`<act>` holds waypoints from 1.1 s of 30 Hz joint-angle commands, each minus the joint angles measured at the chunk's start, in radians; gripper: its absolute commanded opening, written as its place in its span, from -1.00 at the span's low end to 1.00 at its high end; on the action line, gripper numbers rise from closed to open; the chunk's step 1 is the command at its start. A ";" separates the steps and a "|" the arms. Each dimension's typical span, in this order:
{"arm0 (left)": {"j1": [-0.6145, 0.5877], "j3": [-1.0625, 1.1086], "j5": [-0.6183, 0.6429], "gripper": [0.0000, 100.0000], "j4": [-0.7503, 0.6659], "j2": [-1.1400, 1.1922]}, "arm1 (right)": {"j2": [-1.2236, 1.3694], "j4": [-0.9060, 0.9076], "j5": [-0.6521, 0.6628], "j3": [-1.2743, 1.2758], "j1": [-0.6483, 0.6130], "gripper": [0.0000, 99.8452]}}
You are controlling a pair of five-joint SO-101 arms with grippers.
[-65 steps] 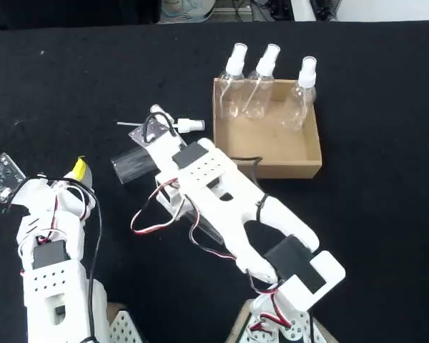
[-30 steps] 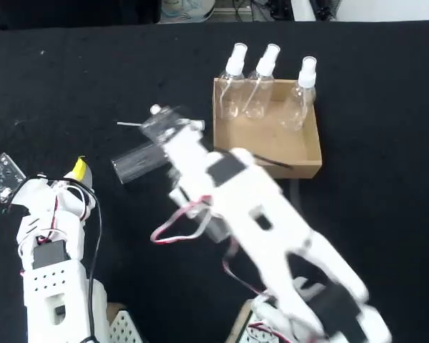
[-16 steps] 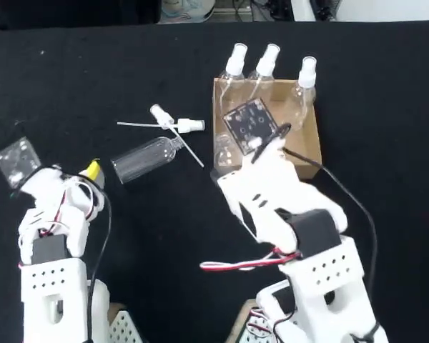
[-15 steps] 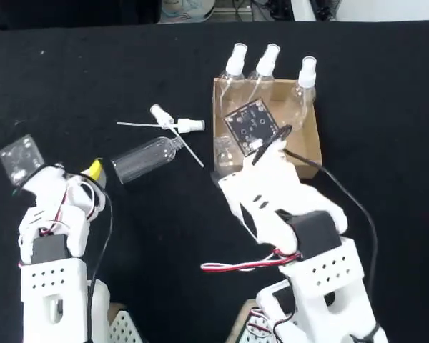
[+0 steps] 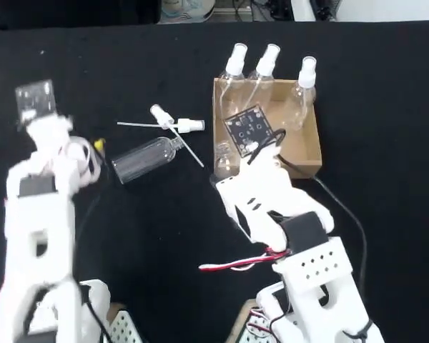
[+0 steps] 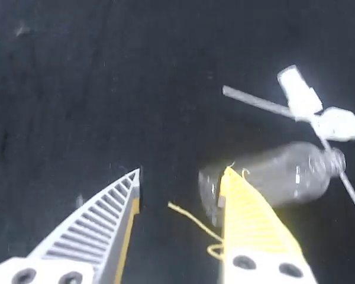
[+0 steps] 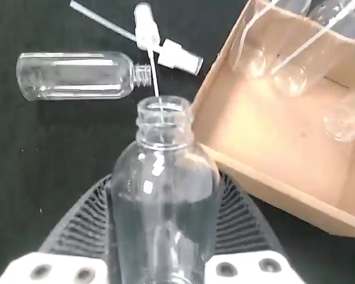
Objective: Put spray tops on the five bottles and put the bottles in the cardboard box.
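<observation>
My left gripper (image 6: 182, 177): one yellow finger, one white, ribbed. Clear bottle (image 7: 163, 195), white spray tops (image 7: 180, 55), brown cardboard box (image 7: 266, 142), black table (image 5: 93, 64).

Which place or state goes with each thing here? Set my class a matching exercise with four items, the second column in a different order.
Things
1. spray tops
2. capped bottles
3. left gripper
4. right gripper

Places or states
A. shut on an uncapped bottle
B. loose on the table, by the neck of the lying bottle
C. inside the cardboard box
D. open, holding nothing

Pairs: 1-B, 2-C, 3-D, 4-A
</observation>
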 commanded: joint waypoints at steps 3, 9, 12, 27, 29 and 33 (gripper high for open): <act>0.028 -0.490 -0.018 -0.57 0.058 0.463 | -0.033 -0.120 -0.051 0.058 0.006 -0.96; 0.105 -0.964 -0.026 -0.57 0.348 0.833 | -0.033 -0.140 -0.051 0.087 0.006 -0.96; 0.116 -1.188 0.018 -0.57 0.423 0.987 | -0.033 -0.141 -0.051 0.094 0.006 -0.96; 0.180 -1.773 -0.505 -0.57 0.661 1.428 | -0.033 -0.141 -0.051 0.110 0.005 -0.96; 0.200 -1.821 -0.560 -0.57 0.726 1.456 | -0.033 -0.141 -0.051 0.110 0.005 -0.96; 0.217 -1.876 -0.635 -0.57 0.776 1.507 | -0.033 -0.141 -0.051 0.110 0.005 -0.96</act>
